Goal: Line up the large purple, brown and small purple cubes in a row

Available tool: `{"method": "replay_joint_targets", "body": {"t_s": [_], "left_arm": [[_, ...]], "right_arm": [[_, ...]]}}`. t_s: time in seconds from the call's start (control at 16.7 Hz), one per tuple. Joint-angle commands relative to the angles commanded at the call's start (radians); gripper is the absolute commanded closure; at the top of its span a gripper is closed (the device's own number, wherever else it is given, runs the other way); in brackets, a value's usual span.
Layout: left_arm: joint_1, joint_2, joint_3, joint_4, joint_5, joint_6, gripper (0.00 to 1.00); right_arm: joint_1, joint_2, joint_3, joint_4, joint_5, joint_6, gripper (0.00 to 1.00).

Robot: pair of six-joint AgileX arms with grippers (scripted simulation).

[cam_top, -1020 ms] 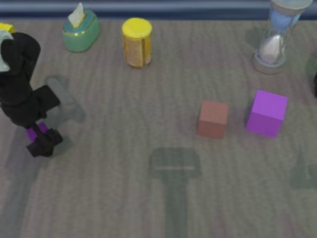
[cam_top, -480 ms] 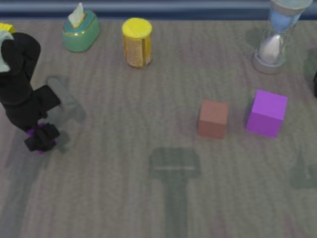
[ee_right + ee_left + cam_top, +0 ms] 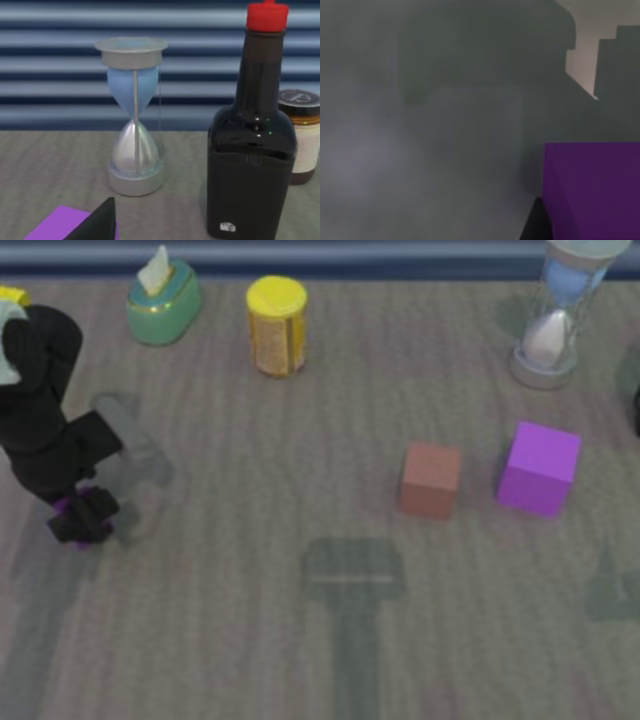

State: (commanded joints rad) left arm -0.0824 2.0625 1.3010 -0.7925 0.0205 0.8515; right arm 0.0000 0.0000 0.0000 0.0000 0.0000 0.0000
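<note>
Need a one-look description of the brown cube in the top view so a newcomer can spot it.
Start at the hourglass at the table's far right edge and come toward the near side to the large purple cube. Just to its left, apart from it, sits the brown cube. It is the only terracotta block, slightly smaller than its violet neighbour.

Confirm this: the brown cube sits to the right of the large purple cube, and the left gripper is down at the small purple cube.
Not quite. The top view shows the brown cube left of the large purple cube. The rest holds: the left gripper is down at the small purple cube.
</note>
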Motion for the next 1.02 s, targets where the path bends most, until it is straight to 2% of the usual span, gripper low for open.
{"method": "replay_joint_targets", "body": {"t_s": [0.42,0.78,0.9,1.02], "left_arm": [[0.017,-0.085,0.127,-0.221,0.000,-0.003,1.00],[0.012,-0.097,0.144,-0.246,-0.001,-0.003,1.00],[-0.023,-0.076,0.179,-0.261,-0.001,-0.007,1.00],[-0.100,-0.034,0.251,-0.293,-0.001,-0.020,1.00]], "right_arm": [[0.000,0.000,0.000,0.000,0.000,0.000,0.00],[0.000,0.000,0.000,0.000,0.000,0.000,0.00],[0.000,0.000,0.000,0.000,0.000,0.000,0.00],[0.000,0.000,0.000,0.000,0.000,0.000,0.00]]}}
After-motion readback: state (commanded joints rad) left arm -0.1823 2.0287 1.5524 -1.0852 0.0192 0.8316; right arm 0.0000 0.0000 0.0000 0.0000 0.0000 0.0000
